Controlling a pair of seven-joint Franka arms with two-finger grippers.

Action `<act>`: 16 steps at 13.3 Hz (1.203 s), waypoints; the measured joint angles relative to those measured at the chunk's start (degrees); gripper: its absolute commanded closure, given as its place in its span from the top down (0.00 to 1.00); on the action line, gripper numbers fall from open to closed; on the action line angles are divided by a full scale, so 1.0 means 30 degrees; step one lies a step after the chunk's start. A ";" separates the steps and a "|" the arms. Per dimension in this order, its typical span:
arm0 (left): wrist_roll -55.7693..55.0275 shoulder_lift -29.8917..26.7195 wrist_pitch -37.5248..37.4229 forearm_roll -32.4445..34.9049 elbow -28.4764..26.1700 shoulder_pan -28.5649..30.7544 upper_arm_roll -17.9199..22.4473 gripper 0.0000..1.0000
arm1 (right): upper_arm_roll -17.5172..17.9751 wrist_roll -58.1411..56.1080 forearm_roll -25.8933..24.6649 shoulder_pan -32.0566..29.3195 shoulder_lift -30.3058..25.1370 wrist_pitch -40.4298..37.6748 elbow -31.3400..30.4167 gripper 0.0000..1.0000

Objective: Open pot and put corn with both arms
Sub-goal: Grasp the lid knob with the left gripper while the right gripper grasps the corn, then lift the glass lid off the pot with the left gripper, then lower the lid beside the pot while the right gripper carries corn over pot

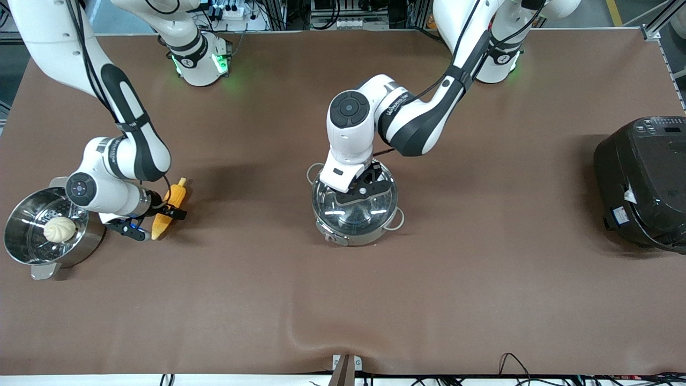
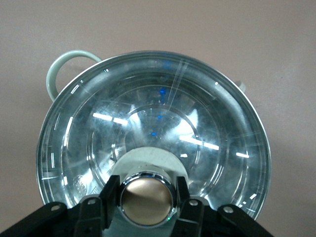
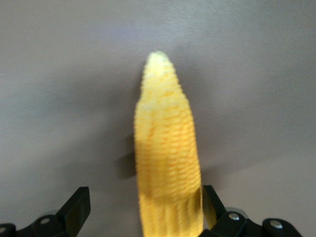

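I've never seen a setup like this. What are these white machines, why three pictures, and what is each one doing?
These are two white robot arms at a brown table. One picture looks down from a high camera facing them; the other two come from cameras on their wrists. The left gripper sits on the glass lid of the shallow steel pot with loop handles, its fingers on either side of the lid's shiny knob. The right gripper has its open fingers either side of the yellow corn cob lying on the table. Beside that stands a second steel pot holding a white bun; a black cooker sits at the left arm's end.
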 measured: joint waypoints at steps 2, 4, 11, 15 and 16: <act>-0.0013 -0.0057 -0.0054 -0.0002 0.0072 0.0054 0.0002 0.00 | -0.0045 -0.0004 0.0000 -0.0374 0.0072 -0.0006 -0.0031 0.86; -0.0020 -0.0529 -0.0496 -0.0003 0.0389 0.0408 -0.0009 0.00 | -0.0046 -0.0011 0.0000 -0.0598 0.0072 -0.0041 -0.0039 0.64; 0.4664 -0.5964 -0.4733 -0.0851 0.0323 0.5466 0.0131 0.00 | 0.0040 -0.0018 -0.0001 -0.0588 -0.0013 -0.0543 0.0125 0.06; 0.8868 -0.7687 -0.4882 -0.1067 -0.2839 0.9035 0.0163 0.00 | 0.0323 0.0003 0.0009 0.0593 -0.0662 -0.6327 0.3593 0.05; 0.9472 -0.7725 -0.4663 -0.1066 -0.3616 0.9639 0.0164 0.00 | 0.0391 0.0007 0.0019 0.1283 -0.0903 -0.7926 0.4970 0.06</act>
